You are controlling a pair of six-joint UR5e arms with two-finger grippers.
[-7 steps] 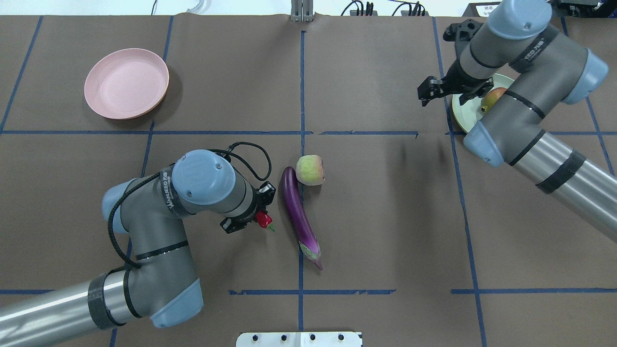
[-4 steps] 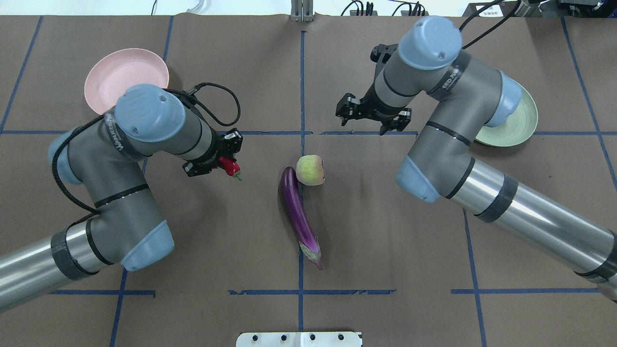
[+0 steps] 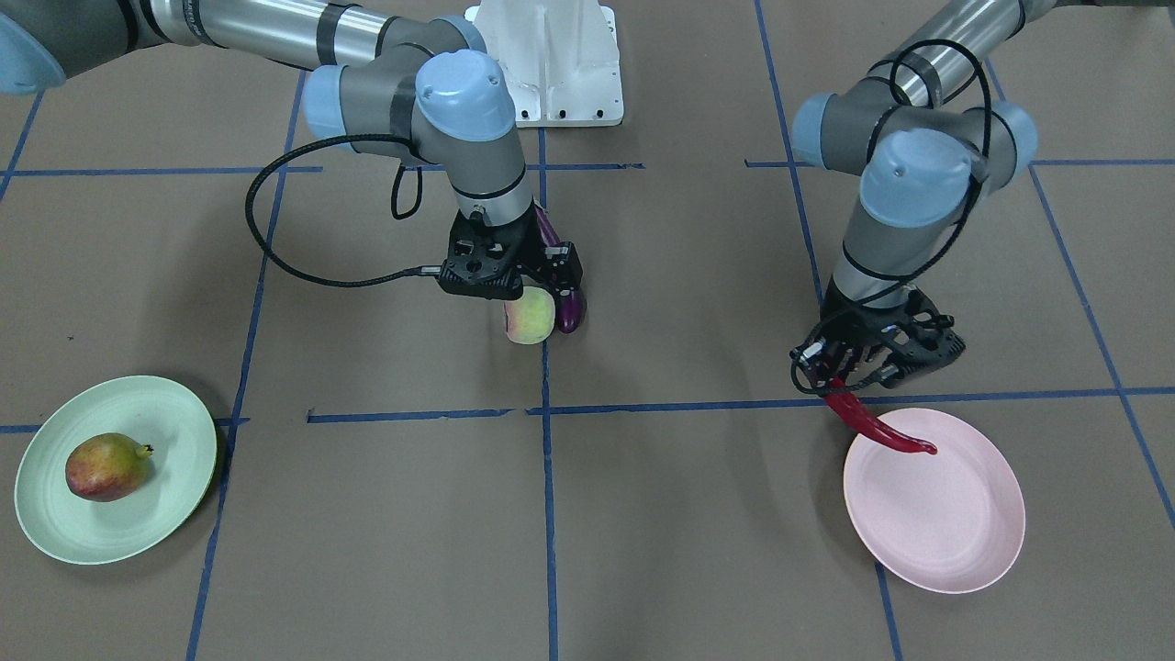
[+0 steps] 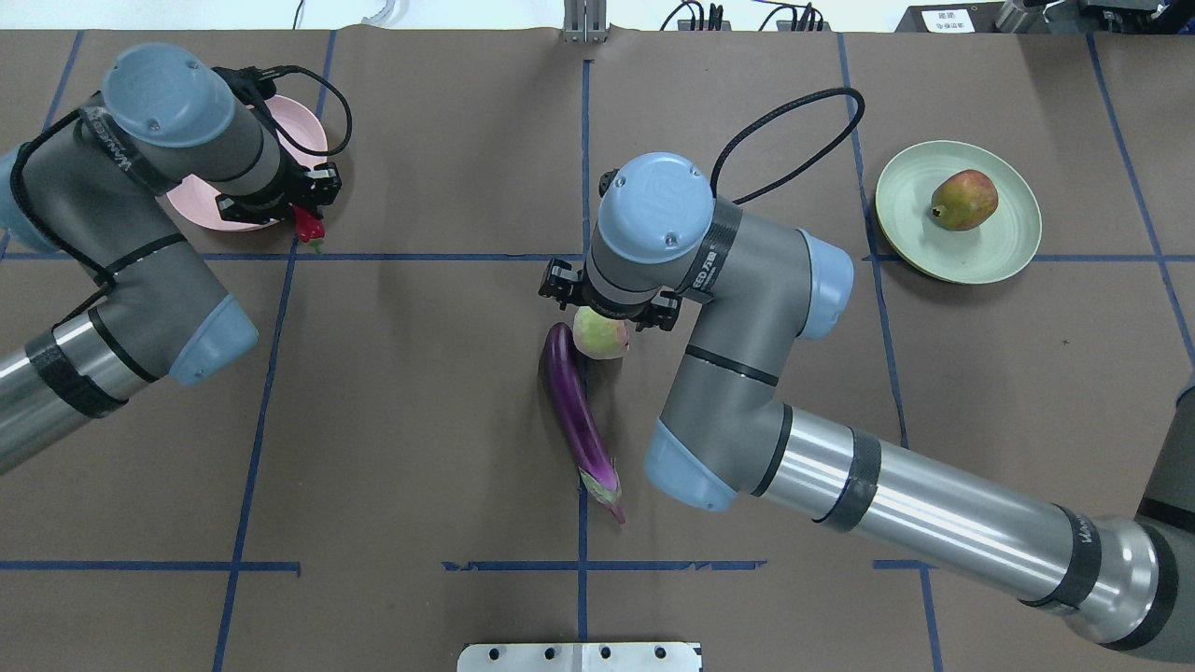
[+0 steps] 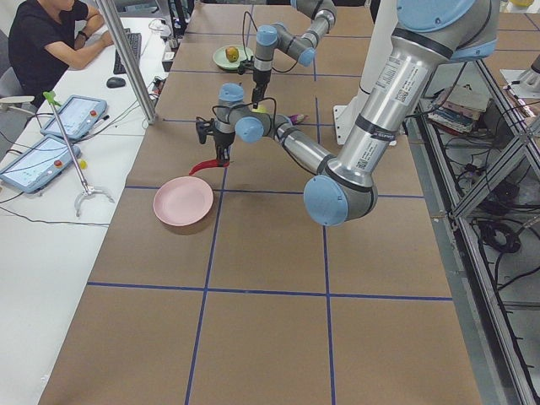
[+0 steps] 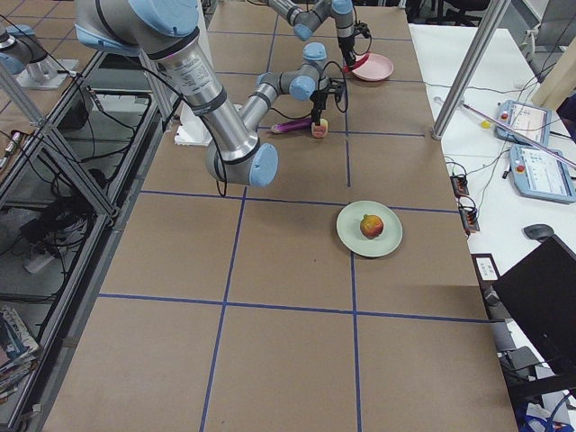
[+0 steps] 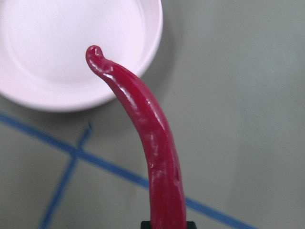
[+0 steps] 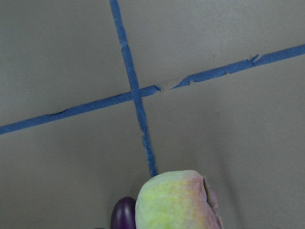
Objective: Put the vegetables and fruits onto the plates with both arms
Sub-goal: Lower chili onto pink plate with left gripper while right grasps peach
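Observation:
My left gripper (image 4: 291, 201) is shut on the red chili pepper (image 4: 308, 227) and holds it over the near rim of the pink plate (image 4: 201, 213). In the front view the chili (image 3: 877, 427) hangs tip-down over that plate (image 3: 936, 514); it also shows in the left wrist view (image 7: 147, 133). My right gripper (image 4: 607, 310) is open, right above the pale green-pink fruit (image 4: 602, 338), which lies on the table against the purple eggplant (image 4: 579, 420). The red-and-yellow fruit (image 4: 964, 199) lies on the green plate (image 4: 1013, 250).
The white base block (image 3: 560, 55) stands at the robot's side of the table. Blue tape lines (image 4: 420, 257) cross the brown table cover. An operator (image 5: 46, 38) sits at a side desk with tablets (image 5: 72, 118), beyond a metal pole (image 5: 126, 59).
My left arm has carried the chili from the table's middle out to the pink plate. My right arm has swung from the green plate to above the pale fruit.

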